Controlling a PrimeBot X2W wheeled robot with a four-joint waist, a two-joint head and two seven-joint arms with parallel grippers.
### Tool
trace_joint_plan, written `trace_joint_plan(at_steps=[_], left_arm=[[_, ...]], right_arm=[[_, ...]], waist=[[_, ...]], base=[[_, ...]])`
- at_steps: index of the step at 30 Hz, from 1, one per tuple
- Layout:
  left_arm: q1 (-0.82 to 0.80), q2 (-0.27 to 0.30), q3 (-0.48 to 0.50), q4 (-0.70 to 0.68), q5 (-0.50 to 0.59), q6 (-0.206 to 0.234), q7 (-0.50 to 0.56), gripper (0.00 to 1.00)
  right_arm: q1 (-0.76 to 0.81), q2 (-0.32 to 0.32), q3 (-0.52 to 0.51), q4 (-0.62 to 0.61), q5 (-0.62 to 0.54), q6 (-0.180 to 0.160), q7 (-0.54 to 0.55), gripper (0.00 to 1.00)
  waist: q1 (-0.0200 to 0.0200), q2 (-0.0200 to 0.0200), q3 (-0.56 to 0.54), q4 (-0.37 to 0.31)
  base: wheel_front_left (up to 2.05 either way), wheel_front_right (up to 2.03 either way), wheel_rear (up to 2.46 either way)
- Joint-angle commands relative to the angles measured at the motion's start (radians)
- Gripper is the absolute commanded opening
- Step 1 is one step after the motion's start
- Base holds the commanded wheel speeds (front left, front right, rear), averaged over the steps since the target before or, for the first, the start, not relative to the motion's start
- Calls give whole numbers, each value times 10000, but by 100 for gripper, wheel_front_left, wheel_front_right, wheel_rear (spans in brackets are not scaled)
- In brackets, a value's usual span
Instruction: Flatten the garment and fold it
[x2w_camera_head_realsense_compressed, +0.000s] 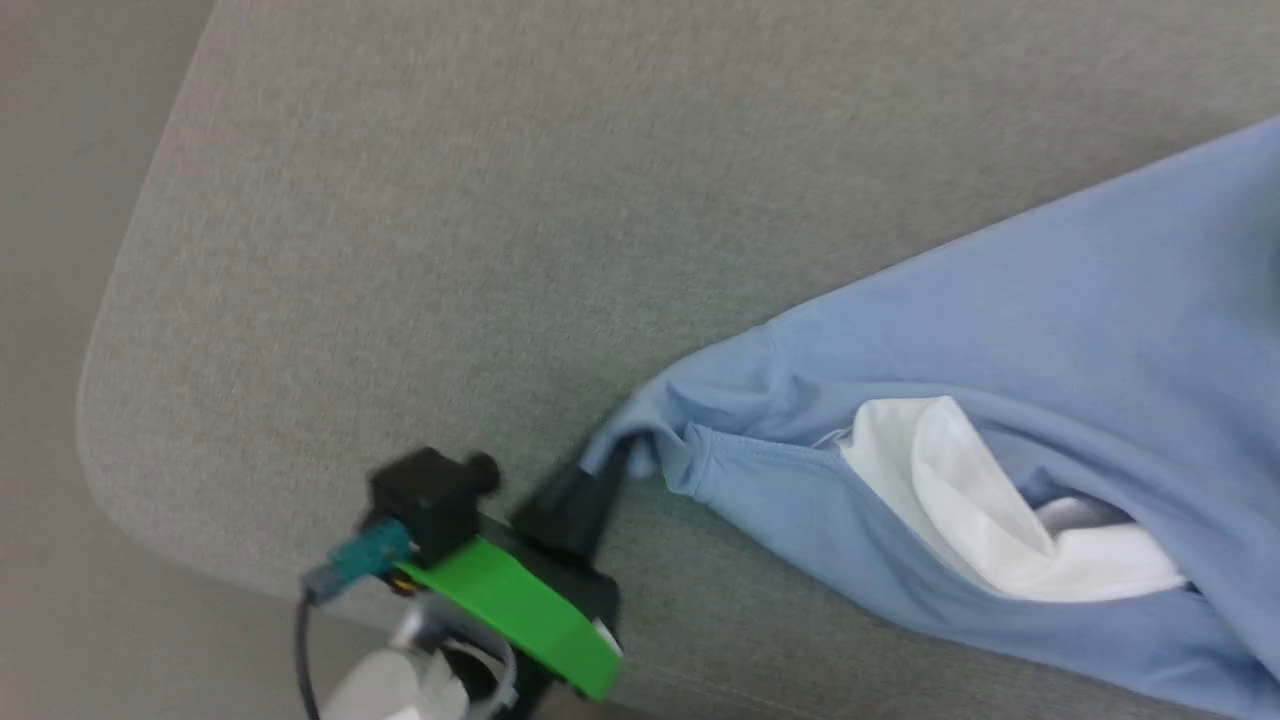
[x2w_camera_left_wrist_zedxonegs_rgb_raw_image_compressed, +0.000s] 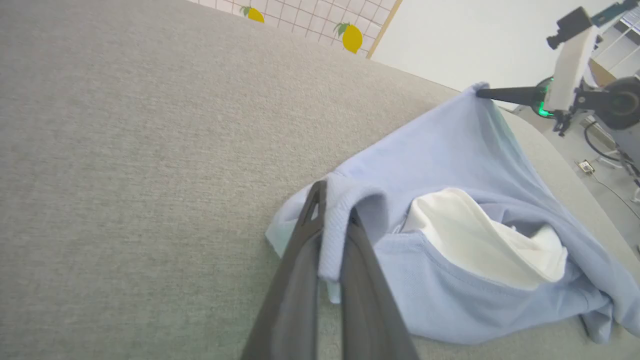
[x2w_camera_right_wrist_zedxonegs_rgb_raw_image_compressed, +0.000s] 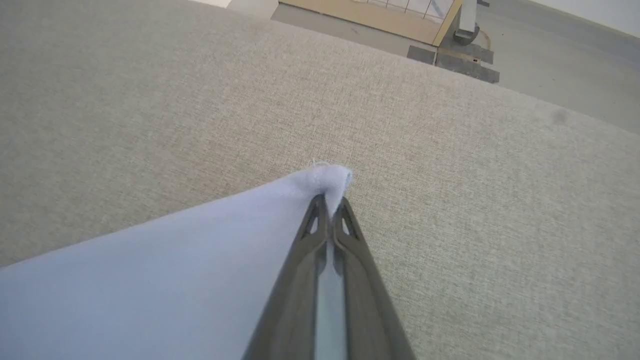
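The garment (x2w_camera_head_realsense_compressed: 1050, 330) is a light blue shirt lying bunched on the grey fabric surface, its white collar (x2w_camera_head_realsense_compressed: 960, 500) showing through the neck opening. My left gripper (x2w_camera_head_realsense_compressed: 615, 455) is shut on a sleeve edge at the garment's left tip. In the left wrist view that gripper (x2w_camera_left_wrist_zedxonegs_rgb_raw_image_compressed: 335, 200) pinches a ribbed fold of the garment (x2w_camera_left_wrist_zedxonegs_rgb_raw_image_compressed: 450, 150), with the collar (x2w_camera_left_wrist_zedxonegs_rgb_raw_image_compressed: 475, 240) just to its right. My right gripper (x2w_camera_right_wrist_zedxonegs_rgb_raw_image_compressed: 330, 199) is shut on a pointed corner of the garment (x2w_camera_right_wrist_zedxonegs_rgb_raw_image_compressed: 175, 270). Far off in the left wrist view, the right gripper (x2w_camera_left_wrist_zedxonegs_rgb_raw_image_compressed: 480, 92) holds that raised corner.
The grey fabric surface (x2w_camera_head_realsense_compressed: 450, 250) spreads wide to the left and behind the garment. Its rounded corner (x2w_camera_head_realsense_compressed: 95, 440) drops to the floor (x2w_camera_head_realsense_compressed: 50, 200) at the left. A gridded panel with yellow fruit prints (x2w_camera_left_wrist_zedxonegs_rgb_raw_image_compressed: 350, 35) stands beyond the far edge.
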Motion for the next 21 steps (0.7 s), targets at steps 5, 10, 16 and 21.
trace_joint_plan(at_steps=[5,10,16,21], left_arm=[[-704,121,577,629,430,368,-494,0],[-1580,227,902,1303,717,441,-646,0],[-3547,484,1044,2256,1183,203,-371,0],[-5856,468,1204,3303,1384,-64,-51,0]], right_arm=[[664,832,-700,-526,162,-17,-1580,0],[1112,1552,-1135,-909,95,-17,-2666,0],[881,2032,-1216,-1134,-240,-17,-3405,0],[-38,2274,-886,-964,-560,-17,-3697,0]], waist=[[-1,0,-1635,-1088],[-1,0,-2519,-1617],[-1,0,-3158,-2068],[-1,0,-3363,-2352]], base=[[0,0,0],[0,0,0],[0,0,0],[0,0,0]])
